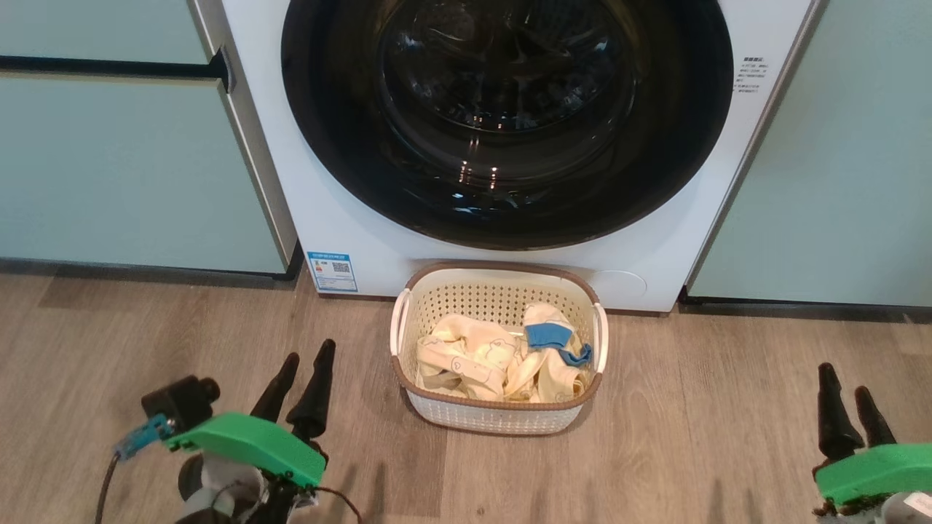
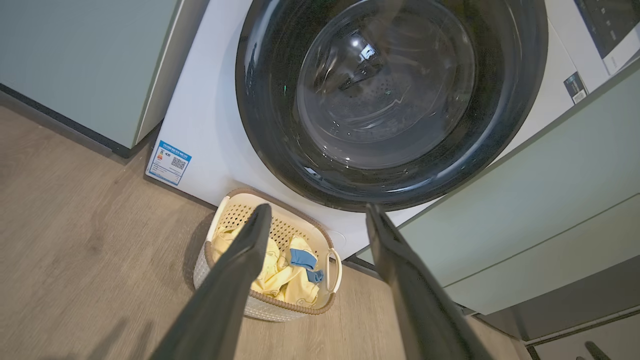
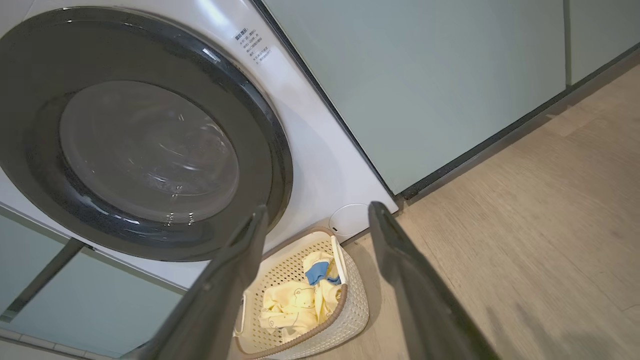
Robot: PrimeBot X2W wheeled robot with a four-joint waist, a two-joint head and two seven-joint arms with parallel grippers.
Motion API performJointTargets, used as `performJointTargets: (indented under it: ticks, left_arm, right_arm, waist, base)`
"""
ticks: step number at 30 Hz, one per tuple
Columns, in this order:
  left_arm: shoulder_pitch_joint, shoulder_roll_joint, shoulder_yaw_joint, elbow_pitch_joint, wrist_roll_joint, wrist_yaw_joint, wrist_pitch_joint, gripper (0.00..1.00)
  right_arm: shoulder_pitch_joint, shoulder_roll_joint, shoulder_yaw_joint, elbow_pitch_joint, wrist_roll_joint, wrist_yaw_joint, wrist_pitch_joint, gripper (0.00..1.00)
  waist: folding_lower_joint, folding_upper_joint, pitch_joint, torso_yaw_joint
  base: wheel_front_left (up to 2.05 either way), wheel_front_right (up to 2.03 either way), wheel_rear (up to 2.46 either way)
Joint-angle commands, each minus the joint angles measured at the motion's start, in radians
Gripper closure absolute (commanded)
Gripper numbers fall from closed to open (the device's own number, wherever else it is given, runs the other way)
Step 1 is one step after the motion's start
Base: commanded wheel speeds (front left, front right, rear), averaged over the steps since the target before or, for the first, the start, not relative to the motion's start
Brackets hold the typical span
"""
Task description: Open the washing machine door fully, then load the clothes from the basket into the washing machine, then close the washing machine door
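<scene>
Washing machine door [image 1: 507,116] sat shut, so opening it was your first job. Clothes [image 1: 502,356] lay in basket [image 1: 495,421] on floor [image 1: 692,407], just before washing machine [image 1: 349,233], likely for short carry. Left gripper [image 1: 309,351] and right gripper [image 1: 844,378] hovered spread wide, empty.

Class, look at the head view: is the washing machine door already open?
No: the door lies flat against the white front of the washing machine, covering its opening.

Light was bright and even, from overhead; small glints sat low on the washing machine door [image 1: 506,124]; faint shadows lay on the floor [image 1: 692,407] (along its near edge); wrist views bowed straight lines, their close fingers [image 2: 225,300] soft.
</scene>
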Motion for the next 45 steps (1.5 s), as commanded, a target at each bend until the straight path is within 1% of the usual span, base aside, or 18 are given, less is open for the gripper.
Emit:
performJointTargets:
  ticks: [1, 17, 24, 45]
  left_arm:
    - [-0.063, 0.021, 0.013, -0.032, 0.040, 0.003, -0.014, 0.00]
    - [-0.078, 0.025, -0.026, -0.017, 0.243, 0.003, -0.061, 0.00]
    - [-0.091, 0.024, -0.032, 0.026, 0.335, 0.004, -0.088, 0.00]
    - [-0.125, 0.033, -0.054, 0.068, 0.536, 0.000, -0.147, 0.00]
  right_arm:
    - [-0.070, -0.025, 0.012, -0.034, -0.046, 0.003, -0.020, 0.00]
    - [-0.087, -0.028, 0.036, -0.001, -0.249, 0.003, -0.067, 0.00]
    - [-0.092, -0.030, 0.049, 0.003, -0.359, 0.003, -0.094, 0.00]
    - [-0.113, -0.039, 0.071, 0.023, -0.599, 0.004, -0.153, 0.00]
  waist:
    - [0.0001, 0.0000, -0.001, 0.000]
    - [0.0001, 0.0000, -0.009, -0.004]
    - [0.0000, 0.0000, -0.013, -0.005]
    - [0.0000, 0.0000, -0.018, -0.009]
  base:
    - [0.00, 0.00, 0.00]
    - [0.00, 0.00, 0.00]
    - [0.00, 0.00, 0.00]
    - [0.00, 0.00, 0.00]
